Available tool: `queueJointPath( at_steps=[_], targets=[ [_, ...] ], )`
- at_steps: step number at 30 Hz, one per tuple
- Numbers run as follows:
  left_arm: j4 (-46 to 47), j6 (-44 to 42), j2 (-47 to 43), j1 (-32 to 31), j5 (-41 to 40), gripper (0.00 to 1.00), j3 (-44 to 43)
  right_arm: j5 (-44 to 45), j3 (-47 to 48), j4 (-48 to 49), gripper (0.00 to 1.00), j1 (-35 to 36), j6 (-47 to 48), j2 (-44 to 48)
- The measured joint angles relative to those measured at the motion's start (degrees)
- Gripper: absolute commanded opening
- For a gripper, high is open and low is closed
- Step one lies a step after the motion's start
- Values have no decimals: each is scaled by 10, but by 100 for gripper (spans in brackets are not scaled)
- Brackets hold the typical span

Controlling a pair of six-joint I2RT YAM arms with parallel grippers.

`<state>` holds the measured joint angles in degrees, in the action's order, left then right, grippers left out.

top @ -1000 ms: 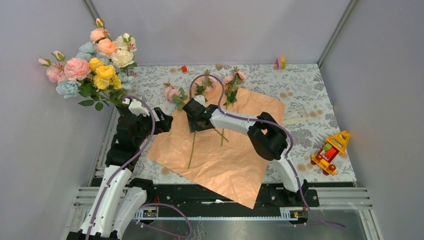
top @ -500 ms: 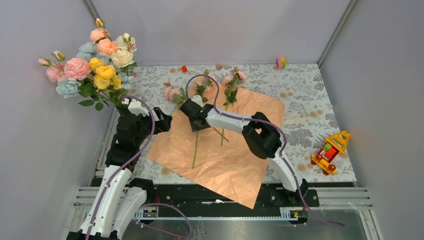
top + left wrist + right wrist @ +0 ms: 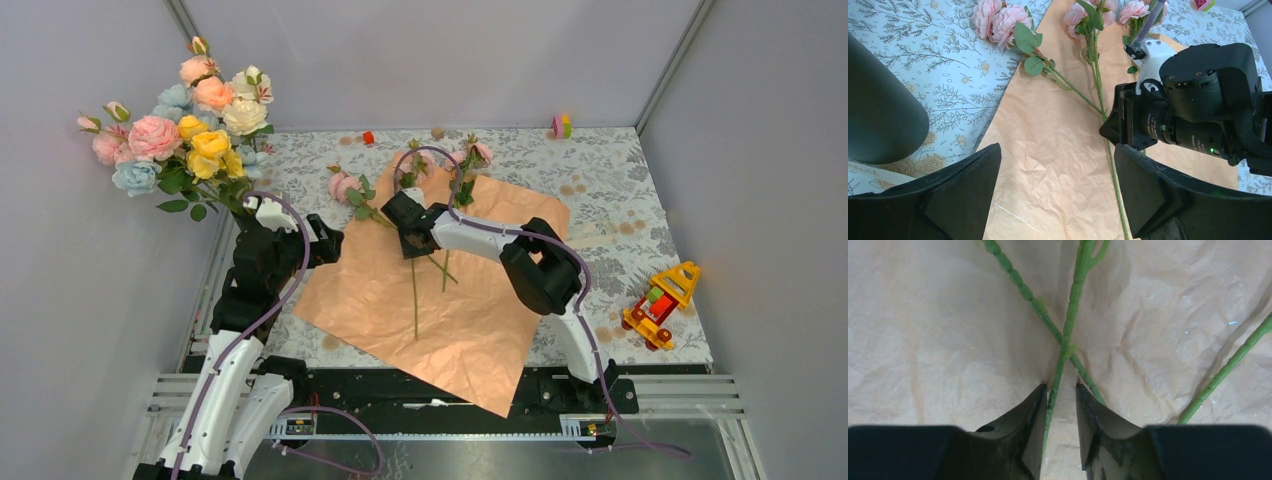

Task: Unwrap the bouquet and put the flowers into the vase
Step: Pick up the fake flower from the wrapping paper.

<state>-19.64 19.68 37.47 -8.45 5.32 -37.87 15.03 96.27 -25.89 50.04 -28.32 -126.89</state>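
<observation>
The bouquet's peach paper (image 3: 470,330) lies spread flat on the table. Three pink flowers lie on it, heads (image 3: 345,185) toward the back. My right gripper (image 3: 410,245) is down on the paper. Its jaws (image 3: 1060,390) stand narrowly open astride one green stem (image 3: 1063,350), which touches the left finger (image 3: 1035,410). A second stem (image 3: 1018,285) crosses under it. My left gripper (image 3: 1058,190) hovers wide open over the paper's left part, holding nothing. The black vase (image 3: 878,110) stands just left of it, and a big bunch of flowers (image 3: 190,130) rises from it.
A yellow toy truck (image 3: 660,300) sits at the right edge of the patterned tablecloth. A small red block (image 3: 368,137) and a pink-green toy (image 3: 561,126) lie near the back wall. Grey walls close in on three sides.
The right gripper's jaws have narrowed round the stem and shifted slightly right. The stem's lower end has swung rightward on the paper. The left arm has not moved.
</observation>
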Motion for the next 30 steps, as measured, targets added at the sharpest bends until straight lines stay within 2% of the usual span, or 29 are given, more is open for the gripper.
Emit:
queueJointPath(
  at_steps=[3,10,17,24,30],
  targets=[
    [0,0,0,0,-1,89,0,-3,0,0,24,-3,0,0],
    [0,0,0,0,0,89,0,12,1,-10,0,-4,-2,0],
    [1,-3,-2,0,2,89,0,19,-15,6,0,-3,-7,7],
    [16,-4,-15,0,21,89,3,24,-143,81,0,-3,-15,96],
    [40,-8,-18,0,66,89,17,13,-264,220,0,-4,-15,203]
  ],
)
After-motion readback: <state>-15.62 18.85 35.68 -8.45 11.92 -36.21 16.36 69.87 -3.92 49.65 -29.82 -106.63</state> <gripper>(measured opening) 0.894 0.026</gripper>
